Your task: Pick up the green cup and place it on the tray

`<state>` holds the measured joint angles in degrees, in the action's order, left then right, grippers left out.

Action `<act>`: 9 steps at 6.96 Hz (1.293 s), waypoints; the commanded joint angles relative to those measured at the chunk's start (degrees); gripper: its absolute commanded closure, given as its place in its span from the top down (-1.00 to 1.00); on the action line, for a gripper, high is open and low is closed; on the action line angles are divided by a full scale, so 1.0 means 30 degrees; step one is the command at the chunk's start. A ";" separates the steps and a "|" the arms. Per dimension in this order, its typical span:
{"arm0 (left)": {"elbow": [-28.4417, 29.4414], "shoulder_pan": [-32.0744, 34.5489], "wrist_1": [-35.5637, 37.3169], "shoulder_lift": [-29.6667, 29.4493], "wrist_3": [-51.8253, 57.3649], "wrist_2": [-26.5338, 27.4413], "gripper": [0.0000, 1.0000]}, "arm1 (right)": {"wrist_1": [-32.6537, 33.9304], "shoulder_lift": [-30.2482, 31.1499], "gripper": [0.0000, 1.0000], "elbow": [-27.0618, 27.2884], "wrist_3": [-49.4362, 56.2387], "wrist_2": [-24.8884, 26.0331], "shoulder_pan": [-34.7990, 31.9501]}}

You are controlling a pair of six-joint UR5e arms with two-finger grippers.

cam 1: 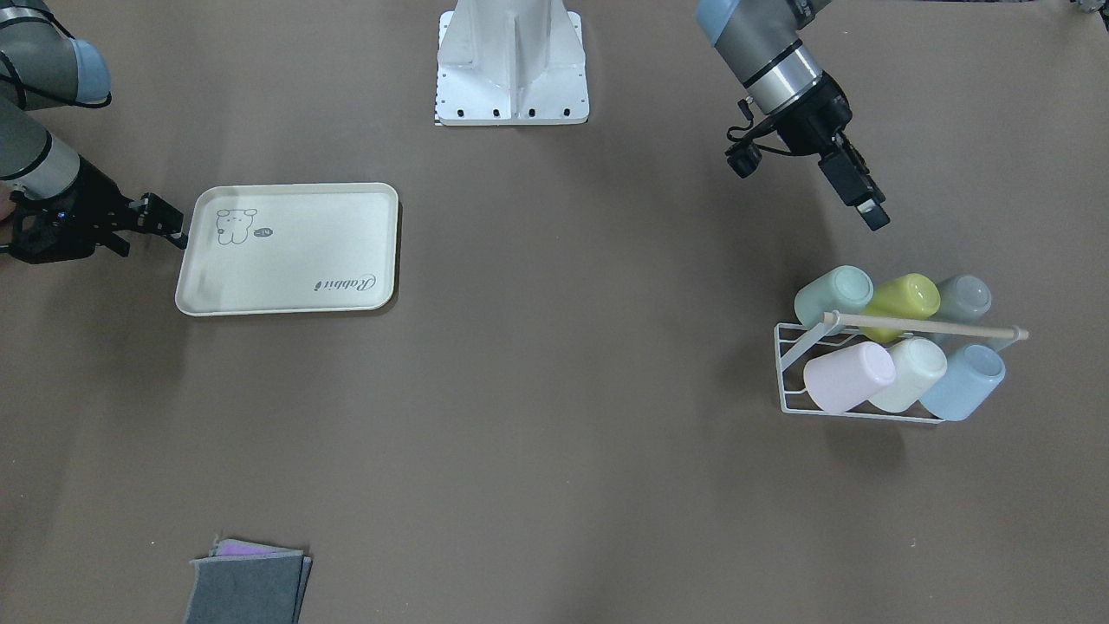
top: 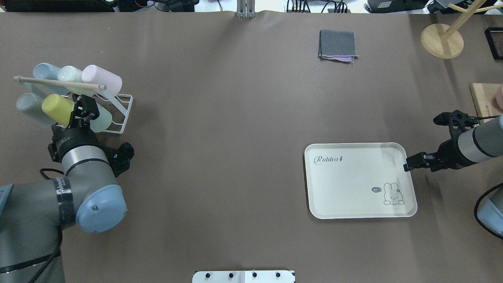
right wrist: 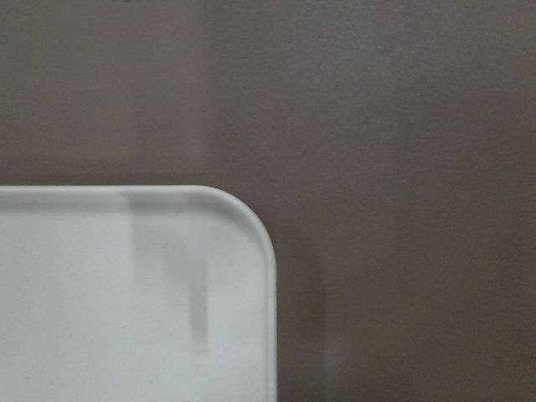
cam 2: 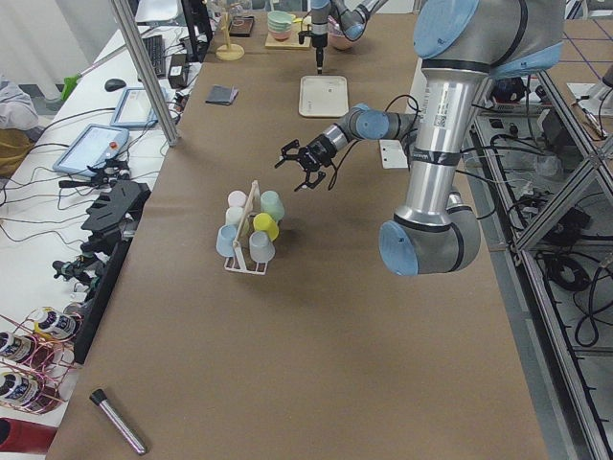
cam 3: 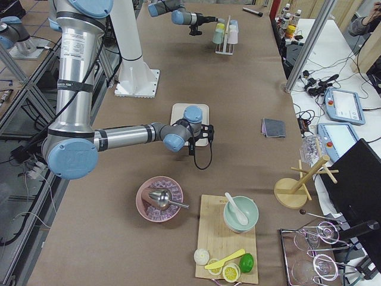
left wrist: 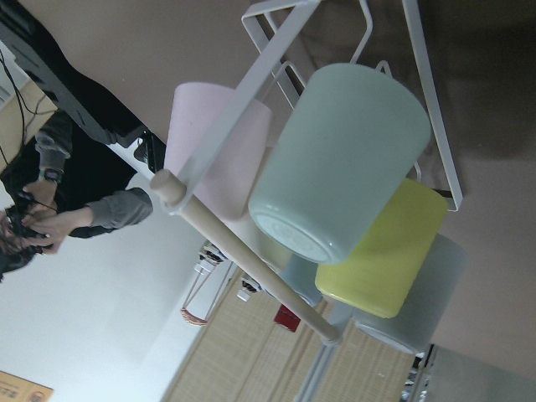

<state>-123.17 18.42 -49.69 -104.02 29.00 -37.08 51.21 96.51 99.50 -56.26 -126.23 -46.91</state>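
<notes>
Our left gripper (cam 1: 873, 217) hovers open and empty near the green cup (cam 1: 833, 295). The right gripper (cam 1: 178, 236), beside the tray (cam 1: 286, 290), is wide open.

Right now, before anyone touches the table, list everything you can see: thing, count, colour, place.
green cup: one, mint, rack's robot-side row, end nearest table's middle
yellow cup: one, yellow-green, middle of that row
grey cup: one, grey-blue, that row's other end
pink cup, cream cup, blue cup: one each, rack's far row
rack: one, white wire, table's left end
rod: one, wooden, across rack's top
tray: one, cream, table's right side
cloths: folded stack, grey over purple, far edge
peg stand: one, wooden, far right corner
base plate: one, white, near edge, centre
left pincer: one, black, open, by green cup
right pincer: one, black, at tray's right edge
</notes>
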 commanded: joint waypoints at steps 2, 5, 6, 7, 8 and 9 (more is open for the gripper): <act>0.1558 -0.1301 0.1677 -0.0338 0.2139 0.3038 0.95 | 0.0478 -0.0528 0.49 -0.0178 -0.0114 0.0008 0.0314; 0.2091 -0.1978 0.1477 -0.0075 0.1092 0.3952 0.95 | 0.0627 -0.0500 0.39 -0.0031 -0.0202 -0.0226 0.0461; 0.2149 -0.2123 0.1505 0.0419 0.0446 0.4243 0.95 | 0.0655 -0.0500 0.36 -0.0031 -0.0376 -0.0285 0.0490; 0.2178 -0.2067 0.1476 0.0540 0.0411 0.5377 0.95 | 0.0685 -0.0500 0.33 -0.0031 -0.0407 -0.0372 0.0578; 0.3165 -0.2182 0.1505 0.0251 0.0439 0.5881 0.95 | 0.0656 -0.0471 0.33 -0.0089 -0.0436 -0.0402 0.0724; 0.3436 -0.2329 0.1621 -0.0245 0.0440 0.5886 0.95 | 0.0685 -0.0441 0.32 -0.0147 -0.0436 -0.0432 0.0841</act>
<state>-114.38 11.86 -45.11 -103.48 30.39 -20.27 53.21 95.09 99.25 -57.51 -127.40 -44.81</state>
